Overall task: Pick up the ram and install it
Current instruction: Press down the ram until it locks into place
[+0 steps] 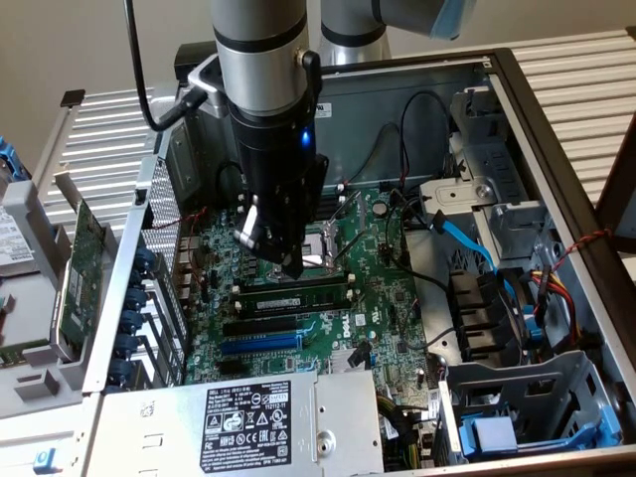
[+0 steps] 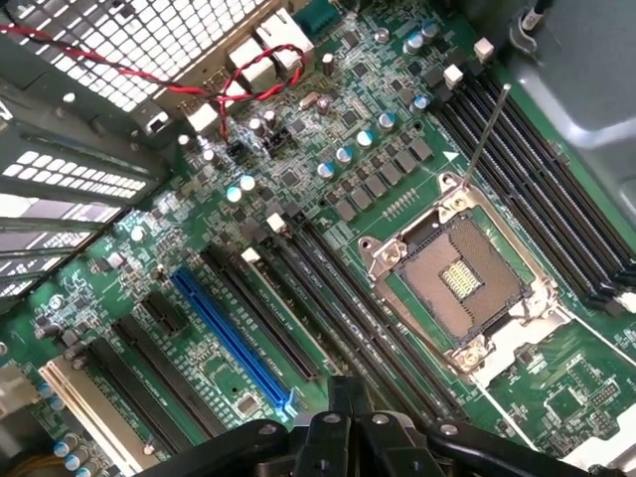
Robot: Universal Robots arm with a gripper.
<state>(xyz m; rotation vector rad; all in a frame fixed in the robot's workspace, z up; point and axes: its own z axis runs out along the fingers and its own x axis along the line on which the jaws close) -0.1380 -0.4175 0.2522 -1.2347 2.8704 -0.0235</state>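
The open computer case fills most of the exterior view, its green motherboard at centre. The power supply with its black label lies along the lower edge. The arm drops from the top centre, and its gripper hangs clenched just above the board, beside the processor socket. The ram sits in a slot just below the fingertips, at centre frame.
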